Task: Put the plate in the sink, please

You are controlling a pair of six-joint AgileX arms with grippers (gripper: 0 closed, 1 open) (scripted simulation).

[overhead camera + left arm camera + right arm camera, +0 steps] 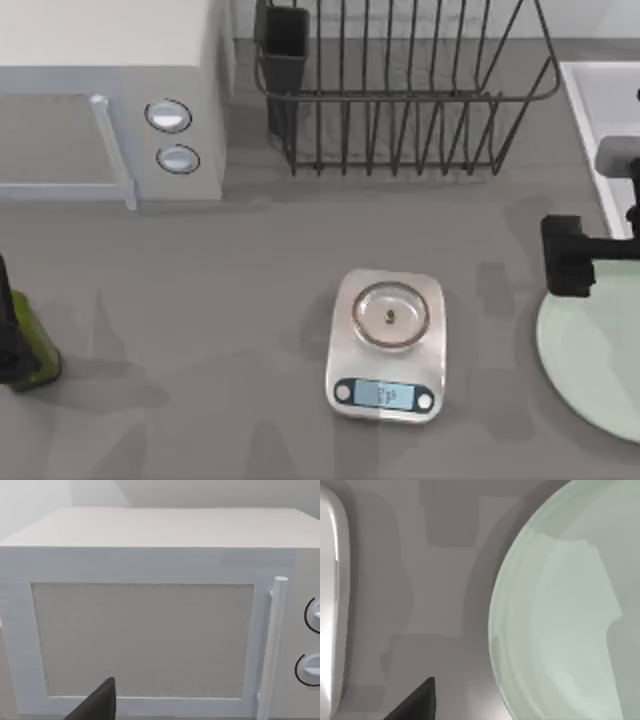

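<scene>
Right gripper [570, 257] hovering just past the far-left rim of the plate [600, 350], finger state impossible to tell; nothing visibly held. Plate flat on the counter at the table's right edge, sink [590, 95] behind it at the far right, scale [387, 345] well apart to the left. Risk, as a judgement: thin glossy rim slipping from a shallow pinch, or the tilted plate clipping the sink's raised rim; left gripper [97, 705] parked facing the microwave [150, 615].

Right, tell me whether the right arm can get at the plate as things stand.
Probably yes. The right gripper hovers at the plate's far edge, with nothing between them; the scale sits well off to the left.
</scene>
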